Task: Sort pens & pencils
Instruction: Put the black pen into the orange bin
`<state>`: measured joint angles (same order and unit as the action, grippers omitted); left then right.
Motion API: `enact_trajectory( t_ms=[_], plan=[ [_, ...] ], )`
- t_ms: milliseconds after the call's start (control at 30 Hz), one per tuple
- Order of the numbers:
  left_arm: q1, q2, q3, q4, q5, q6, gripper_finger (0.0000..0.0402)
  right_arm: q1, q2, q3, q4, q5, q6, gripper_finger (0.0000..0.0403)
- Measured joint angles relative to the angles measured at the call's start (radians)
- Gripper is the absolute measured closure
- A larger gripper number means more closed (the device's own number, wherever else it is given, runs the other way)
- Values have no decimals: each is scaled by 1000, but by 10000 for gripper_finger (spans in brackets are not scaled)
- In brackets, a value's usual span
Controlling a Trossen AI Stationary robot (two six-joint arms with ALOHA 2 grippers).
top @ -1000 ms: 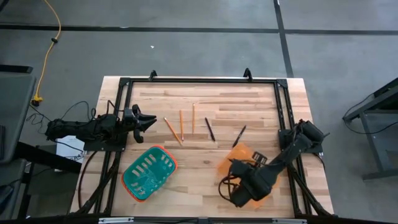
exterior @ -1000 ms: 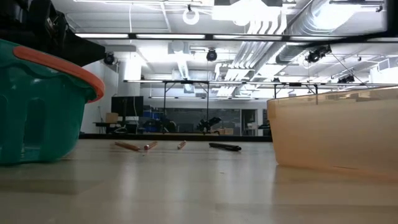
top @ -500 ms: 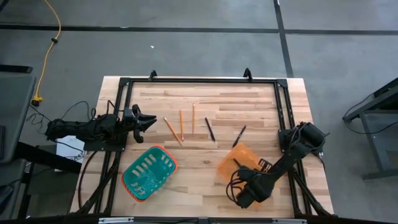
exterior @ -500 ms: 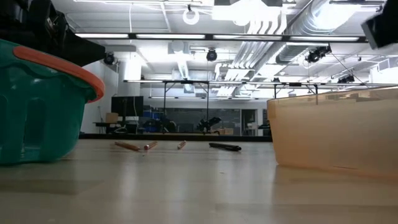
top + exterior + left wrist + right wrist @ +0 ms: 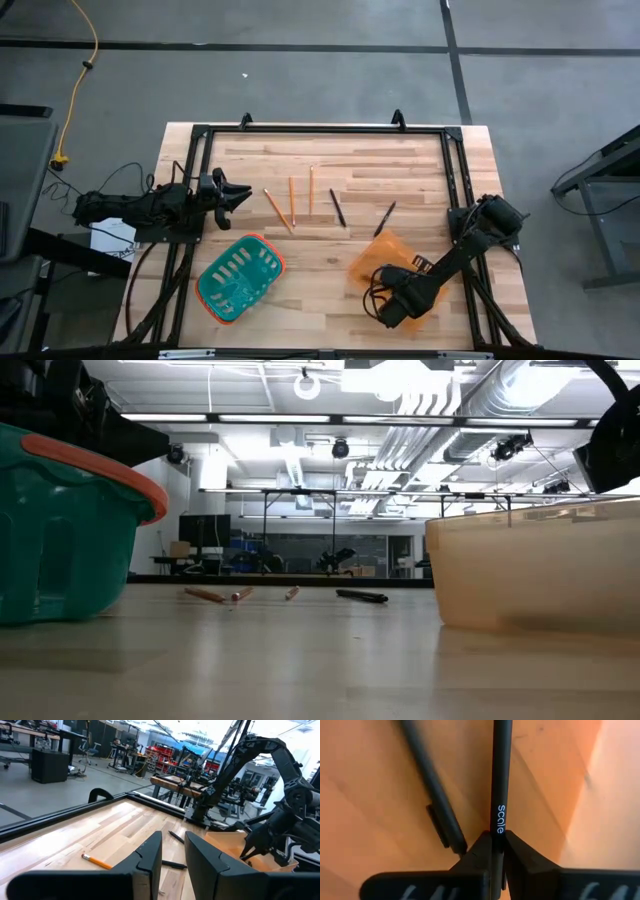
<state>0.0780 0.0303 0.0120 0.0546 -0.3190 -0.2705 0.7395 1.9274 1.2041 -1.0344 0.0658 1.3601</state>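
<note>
Two black pens and three orange-yellow pencils lie flat on the table's middle. The low view shows the pencils and one pen beyond the bins. My right gripper reaches into the orange bin and is shut on a black pen. Another pen lies on the bin's floor. My left gripper waits open at the table's left edge, left of the pencils. Its wrist view shows a pencil and pens ahead. My right gripper pinches the black pen between its two fingers just below the printed word on the barrel. The pen runs along the fingers and sticks out ahead of them over the orange bin's floor. Whether its far end touches the bin, I cannot tell.
A teal basket with an orange rim stands near the table's near edge, left of the orange bin. A black frame runs along the far and side edges. Bare wood lies between the two bins.
My right arm has drawn back a little toward the near edge, uncovering more of the orange bin, and in the low view it has come down above the bin's right end. The left arm and the pens and pencils on the table have kept still.
</note>
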Motion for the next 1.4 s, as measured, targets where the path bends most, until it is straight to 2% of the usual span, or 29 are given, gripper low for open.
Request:
enact_trajectory(
  t_ms=[433, 667, 933, 1167, 1267, 1400],
  plan=[
    [0, 0, 0, 0, 0, 0, 330, -2, 1, 1, -9, -11, 3, 322],
    [0, 0, 0, 0, 0, 0, 330, -29, -33, 50, -71, -22, -8, 290],
    [0, 0, 0, 0, 0, 0, 330, -80, -73, 161, -207, -18, -103, 272],
    [0, 0, 0, 0, 0, 0, 330, -130, -77, 354, -310, -15, -269, 272],
    [0, 0, 0, 0, 0, 0, 330, -148, -77, 468, -332, 55, -357, 272],
    [0, 0, 0, 0, 0, 0, 330, -175, -77, 614, -339, 237, -464, 272]
  ],
)
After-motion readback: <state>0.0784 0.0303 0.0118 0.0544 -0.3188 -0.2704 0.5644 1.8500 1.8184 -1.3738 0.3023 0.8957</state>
